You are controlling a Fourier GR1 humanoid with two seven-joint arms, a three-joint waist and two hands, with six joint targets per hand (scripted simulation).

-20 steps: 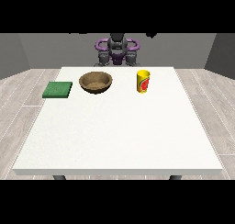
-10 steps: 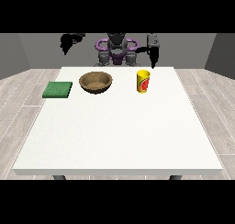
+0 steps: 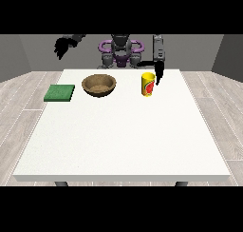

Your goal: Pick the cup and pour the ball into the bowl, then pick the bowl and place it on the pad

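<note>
A yellow cup (image 3: 148, 84) with a red mark stands upright at the back right of the white table (image 3: 123, 131). The ball is hidden from view. A brown wooden bowl (image 3: 98, 84) sits to the cup's left, and a green pad (image 3: 60, 92) lies flat further left. The hand at the view's right (image 3: 158, 72) hangs just beside and above the cup's right rim, fingers pointing down and straight, holding nothing. The hand at the view's left (image 3: 61, 46) is raised high off the table's back left corner, fingers relaxed.
The robot's torso (image 3: 121, 53) stands behind the table's far edge. Grey floor surrounds the table on all sides.
Both arms have come down into view from the picture's top edge. The hand at the view's right has dropped down next to the cup; the other has swung outward to the left.
</note>
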